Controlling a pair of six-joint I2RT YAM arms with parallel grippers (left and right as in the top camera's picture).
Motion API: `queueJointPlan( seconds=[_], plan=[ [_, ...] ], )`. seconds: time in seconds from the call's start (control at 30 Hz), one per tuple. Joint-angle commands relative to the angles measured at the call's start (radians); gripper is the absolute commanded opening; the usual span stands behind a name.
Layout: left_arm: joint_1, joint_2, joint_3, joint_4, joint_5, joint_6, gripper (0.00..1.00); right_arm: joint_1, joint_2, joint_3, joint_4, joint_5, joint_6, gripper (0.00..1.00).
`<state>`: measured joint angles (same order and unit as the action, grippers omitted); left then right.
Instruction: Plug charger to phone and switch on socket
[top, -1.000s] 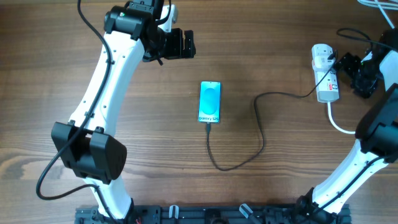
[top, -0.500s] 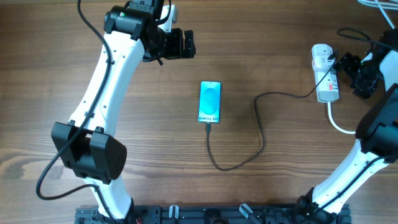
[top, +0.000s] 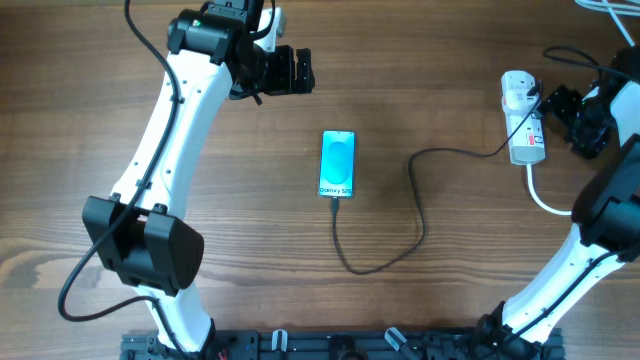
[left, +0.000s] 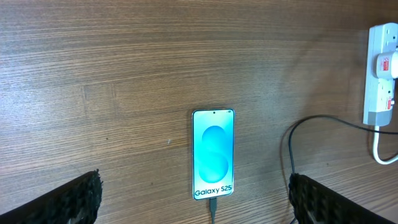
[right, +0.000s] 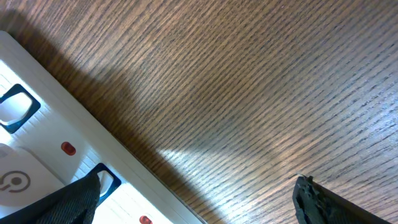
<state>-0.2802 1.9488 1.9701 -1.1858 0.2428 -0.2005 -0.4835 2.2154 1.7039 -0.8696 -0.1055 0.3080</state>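
1. Brown wood-grain bench fills all three views.
2. Phone lies mid-bench, screen lit cyan, cable meeting its text end.
3. Cable loops to the socket at far right.
4. Left hand hovers spread open; right hand, fingers apart, sits beside the socket.

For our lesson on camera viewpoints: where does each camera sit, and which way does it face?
Overhead: above the table, facing straight down; shows both arms, phone, charger, socket.
Left wrist: high, facing down on the phone; its open jaws at the bottom corners.
Right wrist: close over the socket; its jaws low.
Shared: all three show the socket.
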Motion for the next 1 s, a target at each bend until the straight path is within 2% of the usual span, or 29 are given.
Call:
queueJointPlan(
  seconds=[0.0,0.7,0.97],
  plan=[
    [0.002,0.003,-0.002,0.0,-0.009,-0.01,1.0,-0.002,0.02,-0.011,-0.007,-0.029,-0.016,1.0],
    [0.002,0.003,-0.002,0.0,-0.009,-0.01,1.0,0.021,0.064,-0.009,-0.074,-0.098,-0.043,1.0],
    [0.002,0.003,-0.002,0.0,-0.009,-0.01,1.0,-0.026,-0.129,-0.006,-0.263,-0.074,0.056,1.0]
  ],
)
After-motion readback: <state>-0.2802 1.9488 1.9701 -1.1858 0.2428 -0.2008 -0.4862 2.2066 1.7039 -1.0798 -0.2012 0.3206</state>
